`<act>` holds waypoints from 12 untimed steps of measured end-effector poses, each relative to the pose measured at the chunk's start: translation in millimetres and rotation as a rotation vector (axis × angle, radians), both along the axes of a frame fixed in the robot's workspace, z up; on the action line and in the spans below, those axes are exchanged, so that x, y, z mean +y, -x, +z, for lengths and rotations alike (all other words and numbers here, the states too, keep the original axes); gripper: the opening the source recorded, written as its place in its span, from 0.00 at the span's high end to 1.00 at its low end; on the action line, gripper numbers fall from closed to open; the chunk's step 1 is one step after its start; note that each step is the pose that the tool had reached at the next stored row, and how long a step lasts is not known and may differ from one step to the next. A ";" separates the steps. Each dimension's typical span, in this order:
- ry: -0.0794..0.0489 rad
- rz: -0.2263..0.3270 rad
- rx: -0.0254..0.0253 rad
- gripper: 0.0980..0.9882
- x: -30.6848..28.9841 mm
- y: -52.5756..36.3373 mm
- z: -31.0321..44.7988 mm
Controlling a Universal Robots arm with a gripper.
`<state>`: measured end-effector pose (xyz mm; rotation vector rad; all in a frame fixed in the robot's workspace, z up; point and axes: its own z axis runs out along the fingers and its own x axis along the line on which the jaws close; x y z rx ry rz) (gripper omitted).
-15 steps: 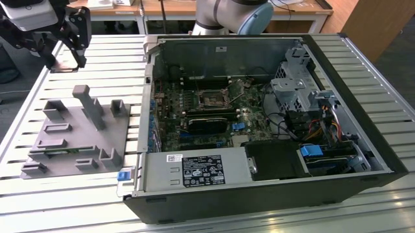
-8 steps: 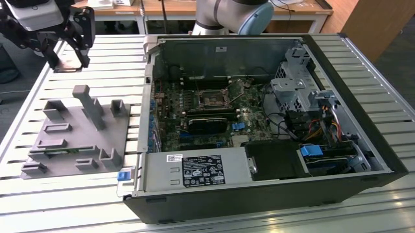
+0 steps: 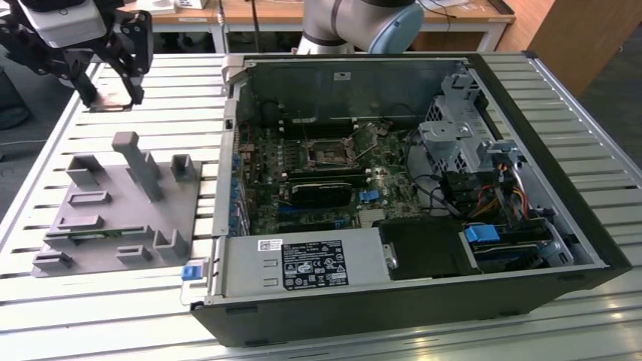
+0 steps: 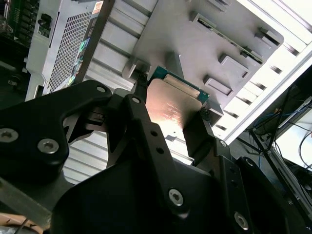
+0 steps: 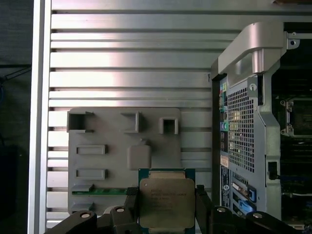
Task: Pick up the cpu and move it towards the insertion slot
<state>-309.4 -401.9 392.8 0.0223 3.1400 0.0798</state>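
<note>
Claw raised above the slatted table, at the exterior view's upper left, well apart from the open computer case. In both wrist views its two black fingers clamp opposite edges of the cpu, silvery face toward the first wrist camera. Grey fixture tray lies below on the table. Insertion slot sits on the motherboard inside the case.

Brushed silvery metal lid on the cpu, matt grey plastic fixture plate, ribbed bare-aluminium counter.
</note>
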 end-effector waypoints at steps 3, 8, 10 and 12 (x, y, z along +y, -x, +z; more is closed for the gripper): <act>0.000 0.000 0.0001 0.50 0.1 -2.3 0.0; 0.000 0.000 0.0000 0.50 0.2 -6.3 0.0; 0.000 0.000 0.0001 0.50 0.3 -7.8 0.0; 0.000 0.000 0.0001 0.50 0.4 -9.4 0.0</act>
